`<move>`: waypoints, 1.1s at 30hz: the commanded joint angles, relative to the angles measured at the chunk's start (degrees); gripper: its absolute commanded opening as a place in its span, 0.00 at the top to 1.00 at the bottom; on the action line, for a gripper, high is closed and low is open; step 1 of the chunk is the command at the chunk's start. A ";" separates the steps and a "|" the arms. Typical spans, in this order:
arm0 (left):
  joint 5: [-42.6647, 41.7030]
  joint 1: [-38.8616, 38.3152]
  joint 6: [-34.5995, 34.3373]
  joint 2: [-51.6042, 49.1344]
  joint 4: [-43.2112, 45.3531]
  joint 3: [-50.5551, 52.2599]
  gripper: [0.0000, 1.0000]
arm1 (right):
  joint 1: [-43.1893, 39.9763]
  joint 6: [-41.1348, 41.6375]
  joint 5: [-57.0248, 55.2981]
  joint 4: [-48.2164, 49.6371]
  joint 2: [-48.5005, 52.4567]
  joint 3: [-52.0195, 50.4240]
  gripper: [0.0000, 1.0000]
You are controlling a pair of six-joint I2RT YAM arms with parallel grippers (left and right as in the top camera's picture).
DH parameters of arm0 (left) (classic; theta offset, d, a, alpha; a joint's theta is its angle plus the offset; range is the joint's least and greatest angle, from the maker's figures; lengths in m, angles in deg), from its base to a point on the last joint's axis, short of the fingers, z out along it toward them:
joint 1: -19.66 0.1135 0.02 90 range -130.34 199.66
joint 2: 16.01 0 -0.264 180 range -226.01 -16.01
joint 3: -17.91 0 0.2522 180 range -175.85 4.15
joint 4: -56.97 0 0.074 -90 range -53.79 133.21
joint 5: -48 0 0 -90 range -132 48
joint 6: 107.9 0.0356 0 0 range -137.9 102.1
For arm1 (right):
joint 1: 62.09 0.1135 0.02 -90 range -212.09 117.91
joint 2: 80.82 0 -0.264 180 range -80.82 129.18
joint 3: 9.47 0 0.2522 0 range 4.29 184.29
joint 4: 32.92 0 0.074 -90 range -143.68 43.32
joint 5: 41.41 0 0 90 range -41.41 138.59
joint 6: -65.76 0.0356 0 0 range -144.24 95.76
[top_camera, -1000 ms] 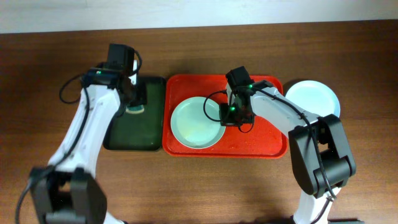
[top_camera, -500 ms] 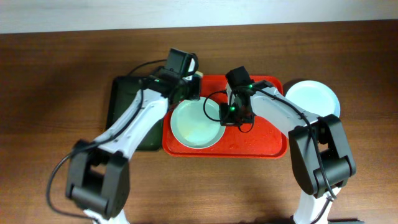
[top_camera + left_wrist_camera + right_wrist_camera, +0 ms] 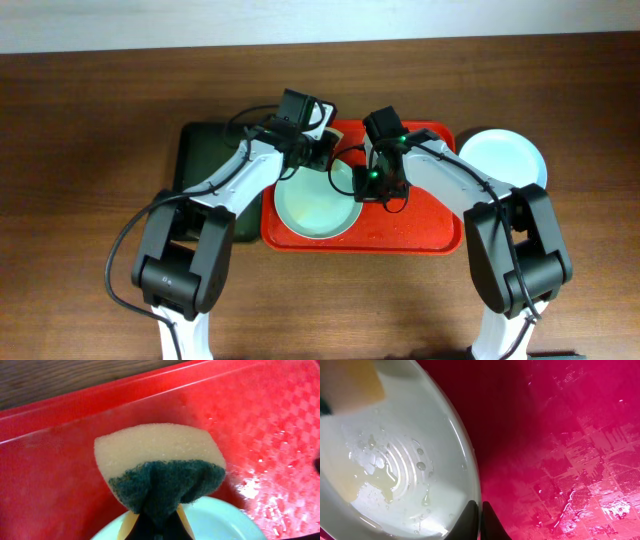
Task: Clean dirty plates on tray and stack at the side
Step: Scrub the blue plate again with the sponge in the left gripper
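On tray [image 3: 430,225], sponge [image 3: 160,455] over plate [image 3: 310,205] edge

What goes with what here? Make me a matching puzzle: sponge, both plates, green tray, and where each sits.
1 sponge
2 wet plate
3 second plate
4 green tray

a on the table, right of the red tray
b in the left end effector
c left of the red tray
d on the red tray, rim in the right end effector

Pairs: 1-b, 2-d, 3-a, 4-c

White arms [image 3: 452,181] with black joints [image 3: 518,255], cables [image 3: 118,262], green lights [image 3: 372,177].
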State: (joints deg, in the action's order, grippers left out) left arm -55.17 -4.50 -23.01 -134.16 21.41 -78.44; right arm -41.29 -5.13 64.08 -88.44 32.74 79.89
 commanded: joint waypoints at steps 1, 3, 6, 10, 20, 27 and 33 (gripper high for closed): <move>0.92 1.99 1.73 -1.16 -0.72 0.83 1.00 | 0.61 -0.22 0.33 0.02 0.20 0.26 0.96; 0.94 3.08 1.75 -1.29 0.00 2.75 1.00 | 0.61 -0.20 0.33 0.04 0.20 0.26 0.96; 0.92 4.00 1.73 -2.14 2.27 4.76 1.00 | 0.61 -0.20 0.35 0.02 0.20 0.26 0.96; 0.24 5.51 1.68 -3.72 4.52 6.21 1.00 | 0.61 -0.20 0.33 0.00 0.20 0.26 0.96; 0.55 8.00 1.75 -0.74 -3.67 6.25 1.00 | 0.57 1.33 0.35 0.02 0.20 0.26 0.96; 0.44 8.85 1.77 -0.07 -7.72 6.27 1.00 | 0.57 1.33 0.35 0.00 0.20 0.26 0.96; -6.16 8.87 1.77 8.83 -8.98 6.25 1.00 | 0.57 1.36 0.35 0.04 0.20 0.26 0.96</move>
State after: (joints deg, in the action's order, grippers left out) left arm -59.91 3.20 -22.16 -131.32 13.41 -73.57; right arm -40.92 -4.51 65.85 -88.09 32.74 79.89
